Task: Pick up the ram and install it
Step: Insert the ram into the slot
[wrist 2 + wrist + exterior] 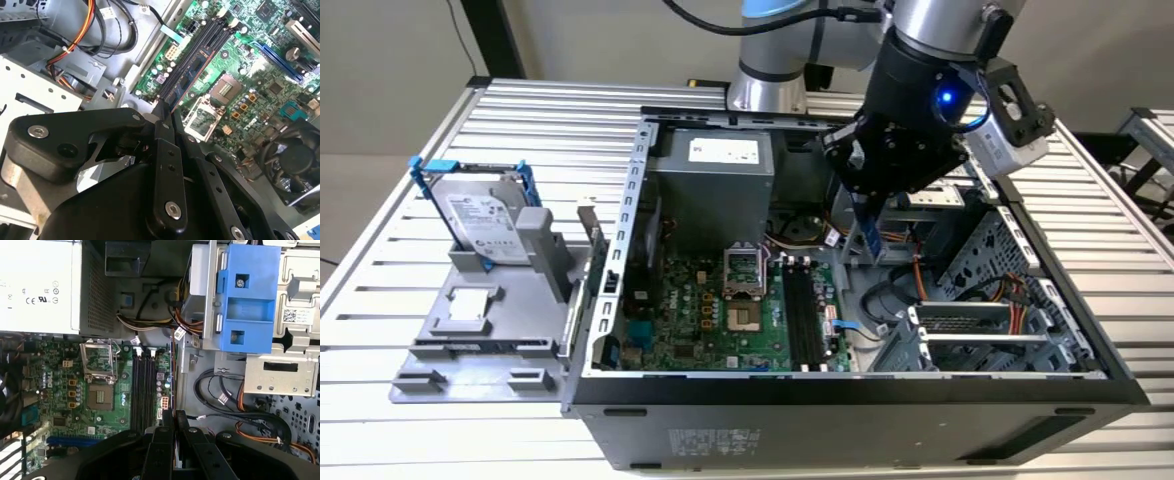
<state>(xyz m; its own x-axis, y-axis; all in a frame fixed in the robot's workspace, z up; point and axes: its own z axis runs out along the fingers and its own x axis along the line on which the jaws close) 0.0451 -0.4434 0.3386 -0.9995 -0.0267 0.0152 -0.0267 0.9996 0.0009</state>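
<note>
The gripper [867,232] hangs over the open PC case [854,385], pinching the ram [869,238] between its fingers [161,440]. In the exterior view the blue stick hangs edge-down below the black gripper body, above the gap between the motherboard [720,320] and the drive cage [987,330]. Holding it upright by its top edge makes sense, since the contact edge has to go straight down into a slot.

In the first wrist view the ram [172,385] shows as a thin line running away from the closed fingertips, just beside the long black memory slots [142,390] and parallel to them. So it looks lined up in angle but apparently off to the side and not seated yet. The second wrist view tells the same story, with the stick's edge [187,80] running alongside the slots [200,55].

The hard drive [487,220] stands in its blue frame on the grey fixture [467,340] outside the case, well apart from the action.
</note>
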